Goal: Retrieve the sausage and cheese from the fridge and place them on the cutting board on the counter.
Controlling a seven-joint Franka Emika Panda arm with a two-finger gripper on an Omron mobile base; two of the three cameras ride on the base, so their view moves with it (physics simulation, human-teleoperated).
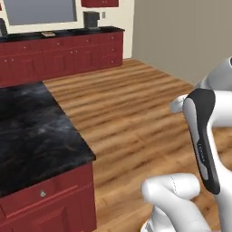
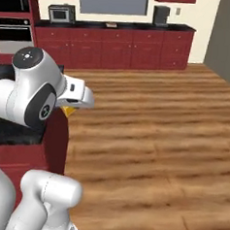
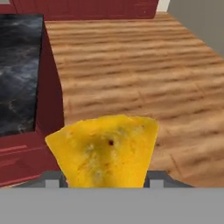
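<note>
— Any writing you can make out from your end?

— I can read none. The dark cover on the arm (image 1: 202, 136) carries a small pale mark, too blurred for me to read.

— And the far worktop (image 2: 118, 25)?

— The appliances there show me no legible label.

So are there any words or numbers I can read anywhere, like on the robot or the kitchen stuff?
None can be read.
Robot arm: a faint small mark on its dark cover, too blurred to read.
Microwave on the far counter: too small to show any label.
Cheese held in the gripper: no writing, just yellow with small spots.
</note>
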